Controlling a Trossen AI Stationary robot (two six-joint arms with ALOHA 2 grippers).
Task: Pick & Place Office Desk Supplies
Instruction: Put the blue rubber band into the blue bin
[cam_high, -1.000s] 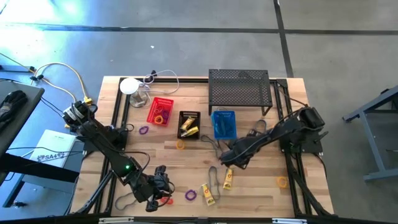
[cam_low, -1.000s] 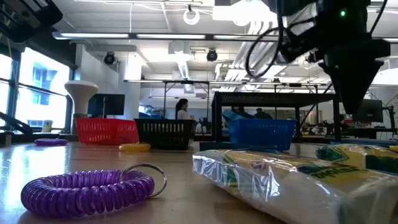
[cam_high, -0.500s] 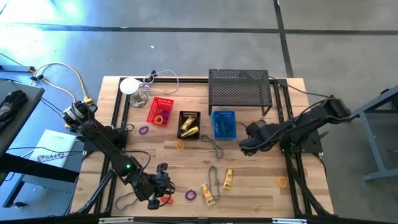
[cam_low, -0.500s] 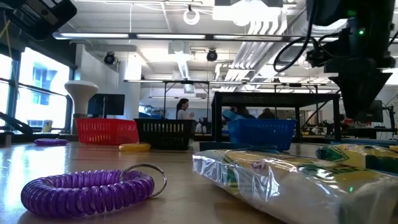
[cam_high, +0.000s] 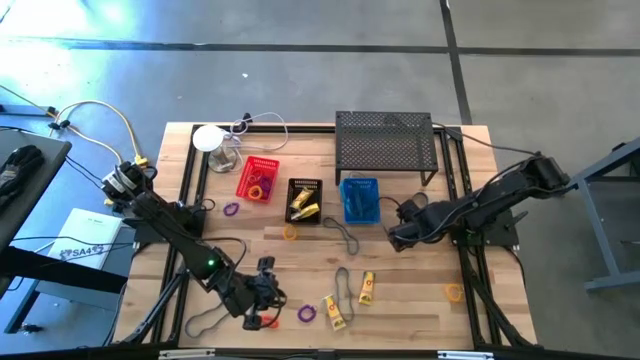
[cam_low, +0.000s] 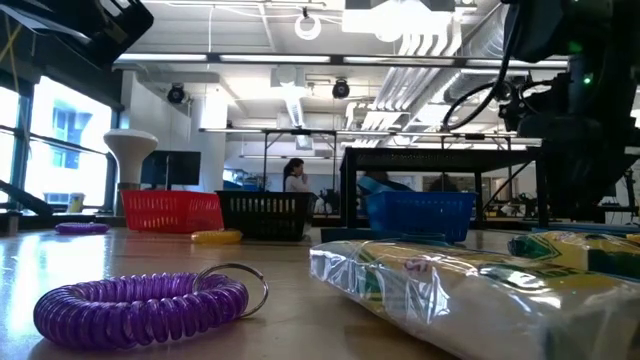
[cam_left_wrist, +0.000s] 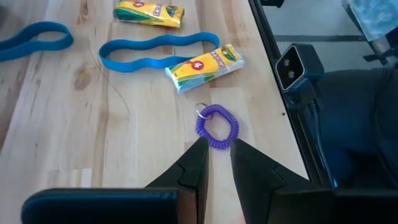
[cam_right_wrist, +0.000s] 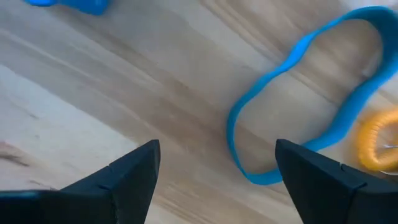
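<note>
High view: the right gripper (cam_high: 398, 240) has drawn back from the crayon packs (cam_high: 366, 288) toward the blue basket (cam_high: 360, 199), empty; the left gripper (cam_high: 266, 300) has crept nearer the purple ring (cam_high: 307, 314).

Left wrist view: narrow fingers (cam_left_wrist: 196, 165), apparently empty, just short of that ring (cam_left_wrist: 217, 126).

Right wrist view: wide jaws over a band (cam_right_wrist: 298, 106) on the counter (cam_right_wrist: 93, 93).

This is a big robot lab or workshop. Long ceiling lights (cam_low: 300, 60) and pipes (cam_low: 430, 85) run overhead, work benches (cam_low: 300, 135) stand far back, a person (cam_low: 293, 180) is there, and the floor (cam_high: 300, 60) is bare grey concrete.
</note>
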